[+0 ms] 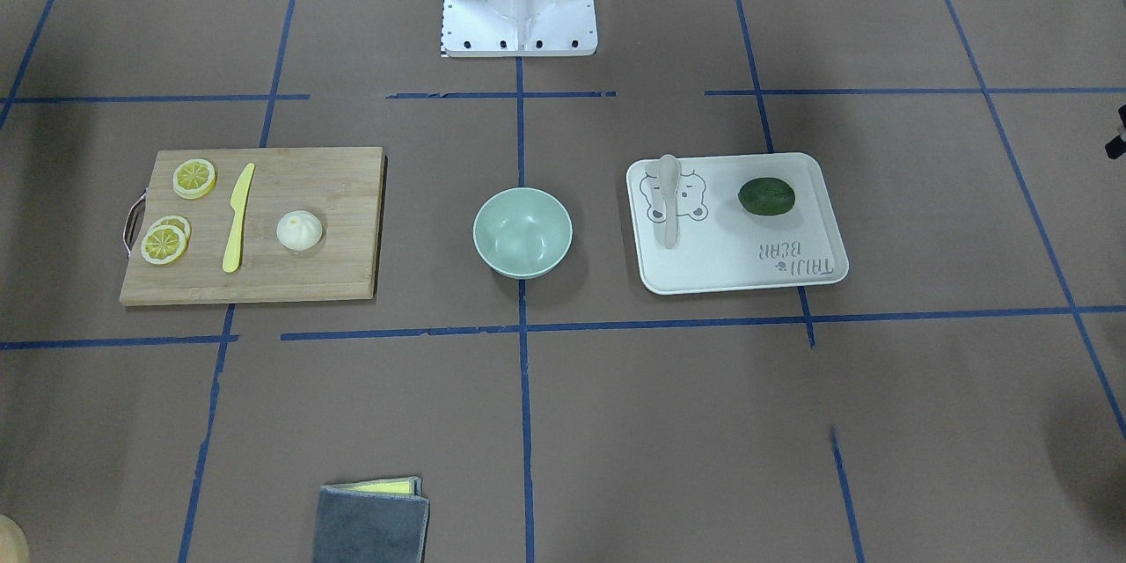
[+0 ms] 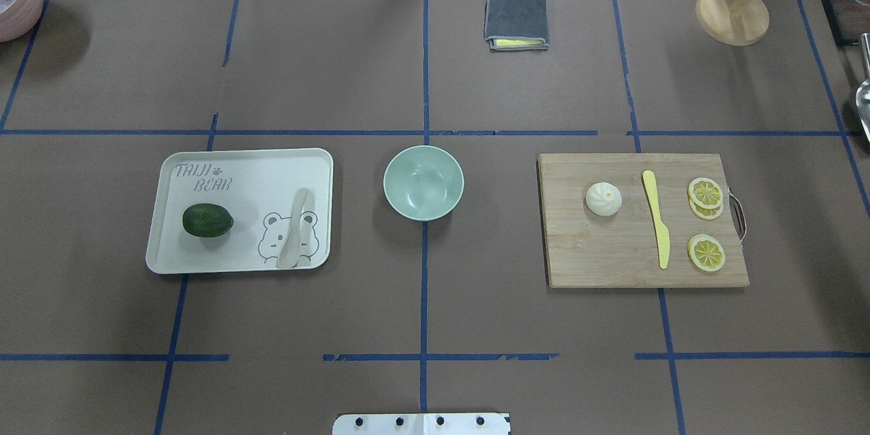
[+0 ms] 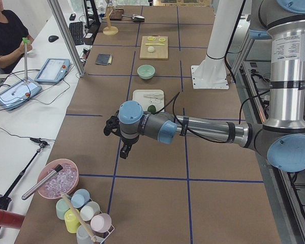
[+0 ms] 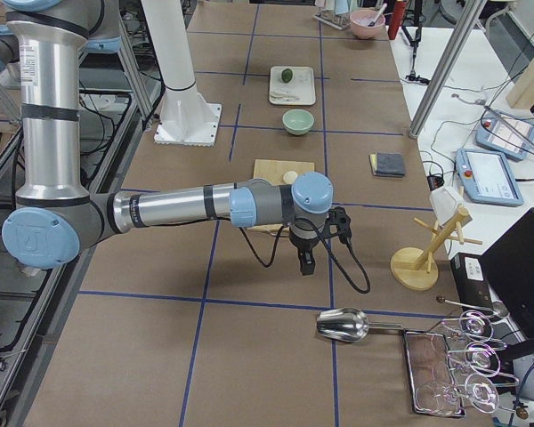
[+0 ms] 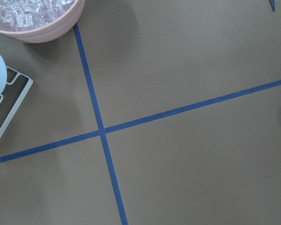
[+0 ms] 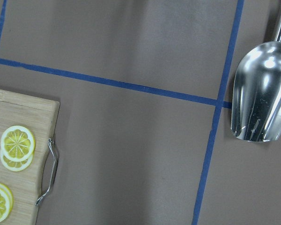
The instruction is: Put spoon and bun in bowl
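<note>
**Kid:** What is the biggest thing you see?

**Robot:** The brown table (image 2: 306, 326) with blue tape lines. Seen from over my shoulders, a wooden board (image 2: 612, 251) lies at 3 o'clock from the middle. A white tray (image 2: 245, 177) lies at 9 o'clock. The bowl (image 2: 408, 198) stands right between them, apart from both.

**Kid:** Where is the bun?

**Robot:** The bun (image 2: 603, 198) sits on the board, on the board's 9 o'clock side. That is the side nearest the bowl. A yellow knife (image 2: 656, 217) lies at 3 o'clock from the bun, and lemon slices (image 2: 705, 193) lie past the knife.

**Kid:** And the spoon?

**Robot:** The spoon (image 2: 296, 230) lies flat on the tray, near the tray's 4 o'clock corner, on top of the bear drawing. A green fruit (image 2: 207, 220) lies at 9 o'clock from it.

**Kid:** What are your jaws doing?

**Robot:** My left gripper (image 3: 124, 150) hangs over the table, well apart from the tray. My right gripper (image 4: 304, 262) hangs over the table too, past the board's far end. Both point down. I only see them from the side, so I cannot tell how wide the jaws stand, but they hold nothing.
</note>
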Controlling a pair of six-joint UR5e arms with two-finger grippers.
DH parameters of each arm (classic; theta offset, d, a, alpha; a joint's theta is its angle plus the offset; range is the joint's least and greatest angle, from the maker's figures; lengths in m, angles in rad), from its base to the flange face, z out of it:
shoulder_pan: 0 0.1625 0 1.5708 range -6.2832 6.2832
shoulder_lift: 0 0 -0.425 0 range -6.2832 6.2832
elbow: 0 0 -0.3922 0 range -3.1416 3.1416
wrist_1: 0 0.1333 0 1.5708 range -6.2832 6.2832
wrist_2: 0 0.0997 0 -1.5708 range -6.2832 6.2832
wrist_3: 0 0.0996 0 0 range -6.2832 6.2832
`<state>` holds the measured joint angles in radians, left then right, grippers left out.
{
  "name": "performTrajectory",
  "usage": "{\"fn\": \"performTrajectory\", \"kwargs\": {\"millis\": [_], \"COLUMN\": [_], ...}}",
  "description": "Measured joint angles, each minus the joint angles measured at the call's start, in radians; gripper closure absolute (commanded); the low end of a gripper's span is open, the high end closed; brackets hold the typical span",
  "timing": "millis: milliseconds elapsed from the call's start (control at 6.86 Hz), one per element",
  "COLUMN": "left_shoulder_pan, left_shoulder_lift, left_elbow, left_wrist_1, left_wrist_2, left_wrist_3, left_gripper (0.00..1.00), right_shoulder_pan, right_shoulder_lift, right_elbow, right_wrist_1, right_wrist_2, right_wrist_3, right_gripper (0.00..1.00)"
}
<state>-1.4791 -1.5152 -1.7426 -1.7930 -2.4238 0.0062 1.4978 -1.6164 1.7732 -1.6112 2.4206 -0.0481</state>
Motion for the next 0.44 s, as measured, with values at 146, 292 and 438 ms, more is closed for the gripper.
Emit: {"fn": "performTrajectory", "kwargs": {"millis": [146, 292, 438], "left_shoulder_pan": [0.01, 0.029, 0.038], "left_shoulder_lift": [-0.009, -0.019, -0.022], "left_elbow": [0.0, -0.001, -0.006], "left_wrist_1": [0.004, 0.011, 0.015], "left_wrist_2": [0.001, 0.003, 0.004], "left_wrist_3": [-0.001, -0.002, -0.002], "left_gripper": [0.0, 0.0, 0.0], "right_shoulder_pan": [0.0, 0.001, 0.001], "right_shoulder_lift": [0.0, 0.001, -0.001], "right_elbow": [-0.003, -0.006, -0.006], "right_wrist_1": [-0.001, 0.002, 0.006], "right_wrist_2": [-0.009, -0.02, -0.025], "right_wrist_3": [0.002, 0.003, 0.004], "right_gripper": [0.0, 0.0, 0.0]}}
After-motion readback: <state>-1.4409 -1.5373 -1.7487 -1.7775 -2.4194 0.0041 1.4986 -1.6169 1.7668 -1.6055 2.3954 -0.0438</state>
